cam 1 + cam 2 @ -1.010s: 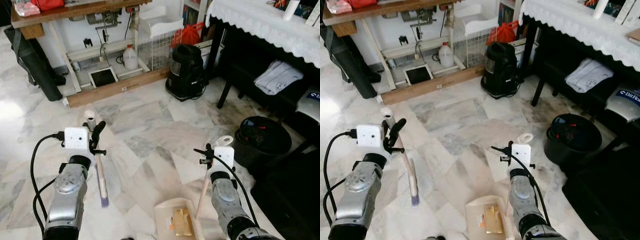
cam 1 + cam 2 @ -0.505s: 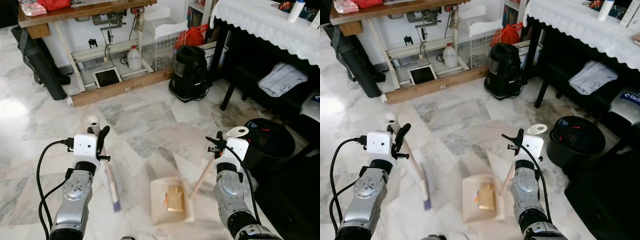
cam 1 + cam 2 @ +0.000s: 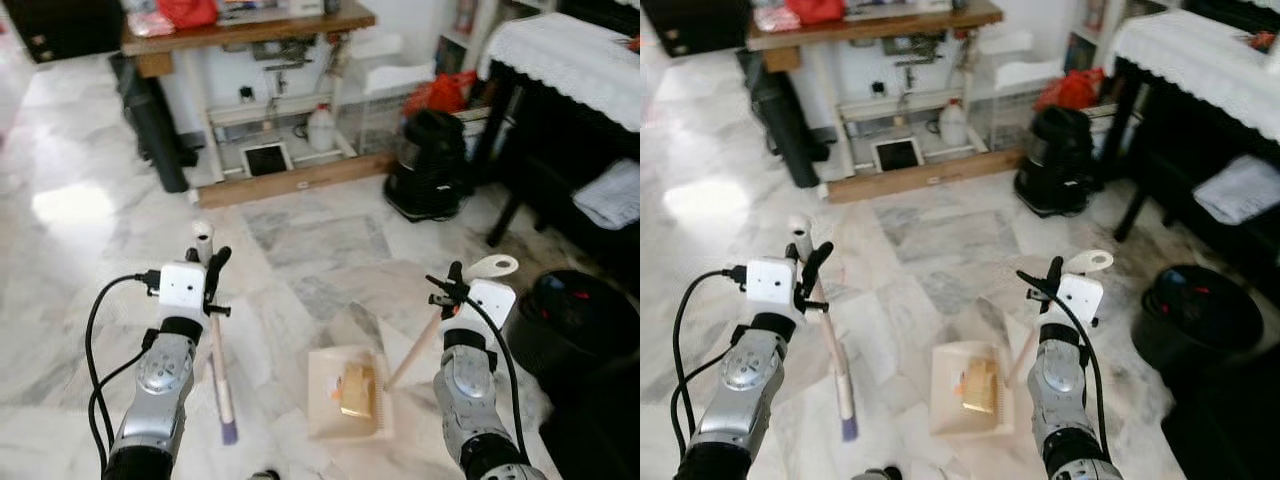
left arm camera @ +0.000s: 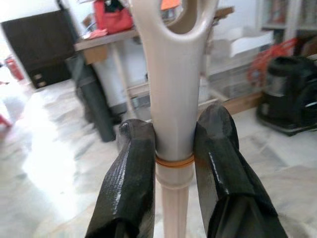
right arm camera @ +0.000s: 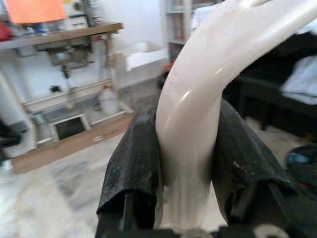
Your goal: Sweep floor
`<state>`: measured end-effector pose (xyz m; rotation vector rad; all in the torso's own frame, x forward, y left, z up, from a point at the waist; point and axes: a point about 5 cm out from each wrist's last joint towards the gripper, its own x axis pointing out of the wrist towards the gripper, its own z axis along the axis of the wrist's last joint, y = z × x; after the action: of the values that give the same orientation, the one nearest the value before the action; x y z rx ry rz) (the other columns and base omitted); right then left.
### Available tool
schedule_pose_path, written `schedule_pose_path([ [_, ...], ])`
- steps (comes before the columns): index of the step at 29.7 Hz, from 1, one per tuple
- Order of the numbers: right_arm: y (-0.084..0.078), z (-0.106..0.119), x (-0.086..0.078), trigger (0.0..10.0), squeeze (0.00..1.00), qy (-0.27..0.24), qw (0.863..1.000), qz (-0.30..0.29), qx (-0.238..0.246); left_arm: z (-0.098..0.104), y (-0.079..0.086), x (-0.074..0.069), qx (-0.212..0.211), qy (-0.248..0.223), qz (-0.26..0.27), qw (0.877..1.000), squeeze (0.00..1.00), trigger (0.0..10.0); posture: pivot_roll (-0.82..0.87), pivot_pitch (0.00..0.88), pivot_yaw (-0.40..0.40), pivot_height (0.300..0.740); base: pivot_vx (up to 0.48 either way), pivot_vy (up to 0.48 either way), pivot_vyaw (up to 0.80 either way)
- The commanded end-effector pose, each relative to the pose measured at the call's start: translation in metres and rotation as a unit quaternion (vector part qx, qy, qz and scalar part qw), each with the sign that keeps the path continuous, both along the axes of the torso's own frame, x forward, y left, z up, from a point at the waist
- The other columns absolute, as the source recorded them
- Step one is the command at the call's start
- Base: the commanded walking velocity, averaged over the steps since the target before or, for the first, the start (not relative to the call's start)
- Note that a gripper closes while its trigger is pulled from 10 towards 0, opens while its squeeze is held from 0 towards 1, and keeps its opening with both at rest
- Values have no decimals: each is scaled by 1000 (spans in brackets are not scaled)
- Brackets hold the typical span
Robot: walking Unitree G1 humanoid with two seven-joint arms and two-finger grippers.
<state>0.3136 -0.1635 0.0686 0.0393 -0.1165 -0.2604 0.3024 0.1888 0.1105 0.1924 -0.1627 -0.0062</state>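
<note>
On my left, the left gripper (image 3: 212, 268) is clamped on the broom (image 3: 218, 355), both fingers (image 4: 130, 173) pressed against the cream handle just below its looped end. The broom runs down from the gripper to the marble floor (image 3: 90, 270), where its purple tip rests close to my left arm. The handle is pale and slim, with a thin orange band at the grip point.

In the middle, the dustpan (image 3: 346, 395) hangs just above the floor between my arms, cream-coloured, with a yellowish piece of litter (image 3: 354, 388) in it.

On my right, the right gripper (image 3: 452, 281) is clenched around the dustpan's white handle (image 5: 198, 114), which slants down to the pan. Beyond it, a black bin (image 3: 575, 315) stands on the floor; further back, a black vacuum cleaner (image 3: 429, 163).
</note>
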Motion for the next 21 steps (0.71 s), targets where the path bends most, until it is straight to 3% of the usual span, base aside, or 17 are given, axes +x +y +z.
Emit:
schedule_pose_path([
  [1,-2,10,3,10000,0,-25,1000,-6,6,5,-3,0,12,-18,-5,1000,0,10000,105,0,30,740,0,0,681],
  [21,-3,22,6,10000,0,-42,999,9,2,3,2,-6,6,-16,16,1000,0,10000,97,0,2,740,0,0,776],
])
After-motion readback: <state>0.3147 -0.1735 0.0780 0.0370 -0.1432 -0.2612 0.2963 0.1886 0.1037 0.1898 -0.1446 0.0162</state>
